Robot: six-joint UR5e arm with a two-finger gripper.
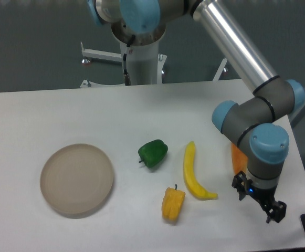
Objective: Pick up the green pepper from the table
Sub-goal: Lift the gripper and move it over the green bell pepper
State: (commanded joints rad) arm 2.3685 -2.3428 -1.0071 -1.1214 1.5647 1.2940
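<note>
Green pepper (153, 153) on table (47, 113), banana between it and end effector (259, 199) (fingers parted, empty).

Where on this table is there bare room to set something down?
Bare table runs along the far edge behind the plate and green pepper, and between those two. Crowded: the right, with the banana, small yellow pepper and gripper.

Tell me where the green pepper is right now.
The green pepper lies on the table near the middle of the view, between the plate on its left and the banana on its right.
</note>
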